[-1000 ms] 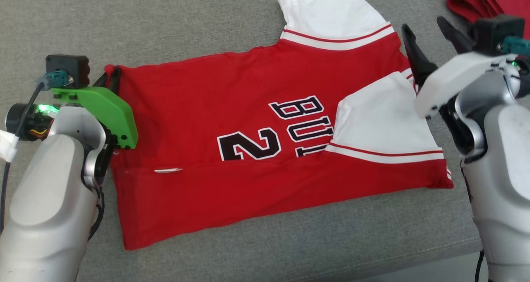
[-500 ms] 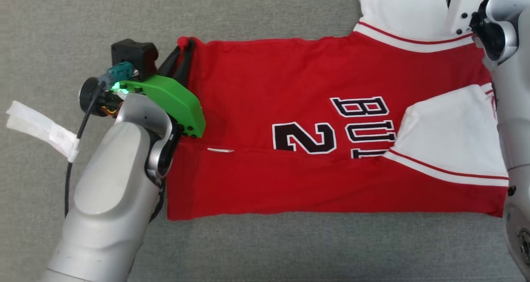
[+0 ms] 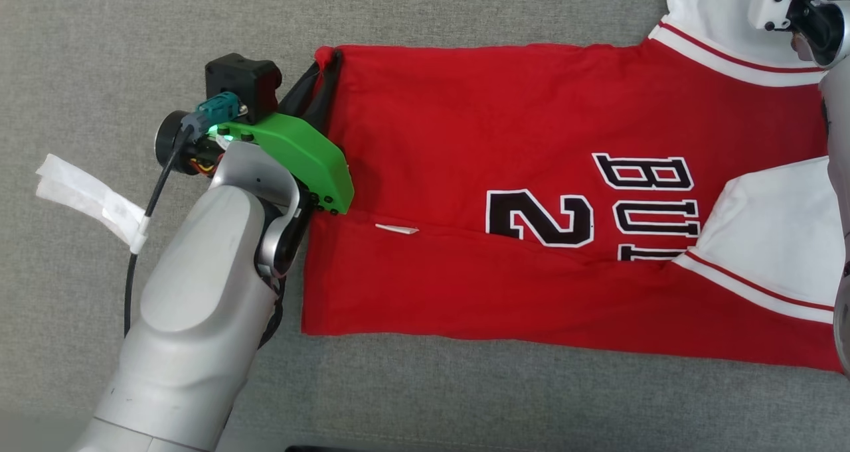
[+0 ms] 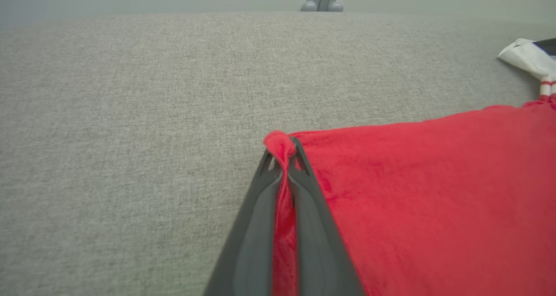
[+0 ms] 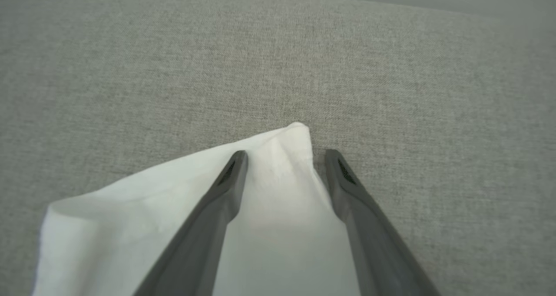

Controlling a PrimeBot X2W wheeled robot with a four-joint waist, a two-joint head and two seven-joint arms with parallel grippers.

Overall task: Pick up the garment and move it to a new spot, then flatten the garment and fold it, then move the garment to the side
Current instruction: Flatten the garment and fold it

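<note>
My left jaws pinch a hem corner of the red jersey [image 3: 465, 120] lying flat on the grey fabric surface [image 3: 133, 40], while my right jaws stand open astride its white sleeve [image 5: 273, 191] tip.

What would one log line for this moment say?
left gripper: shut on red-and-white fabric jersey corner | right gripper: open, astride white sleeve tip | under: grey woven surface

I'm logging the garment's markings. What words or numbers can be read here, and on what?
"2": black, white-edged numeral on the red jersey.
"BU": black letters beside it; the following letter is partly hidden under the white sleeve.
The small white tag is too small to read.
</note>
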